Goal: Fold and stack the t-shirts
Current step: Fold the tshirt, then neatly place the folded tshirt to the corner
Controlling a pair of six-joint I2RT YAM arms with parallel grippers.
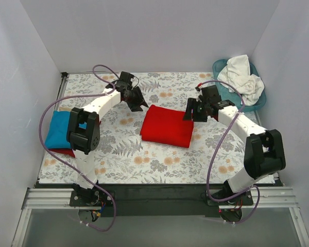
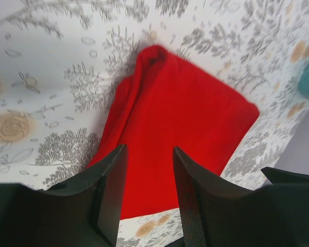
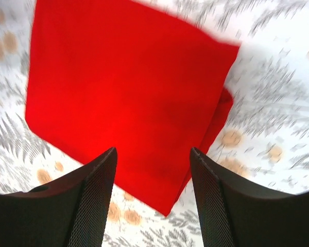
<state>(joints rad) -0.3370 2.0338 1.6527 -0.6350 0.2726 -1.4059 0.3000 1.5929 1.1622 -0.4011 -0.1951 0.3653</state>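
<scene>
Folded red tee (image 1: 166, 126), mid tablecloth (image 1: 144, 160).

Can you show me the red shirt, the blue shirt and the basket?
red t-shirt (image 1: 166, 126): top view, middle of the folded cloth
blue t-shirt (image 1: 56, 129): top view, left part, beside the arm
basket (image 1: 219, 66): top view, bare teal rim, left side

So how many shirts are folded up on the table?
2 for sure: the red t-shirt in the middle, and the blue t-shirt at the left edge. A red edge under the blue one may be a third, mostly hidden.
</scene>
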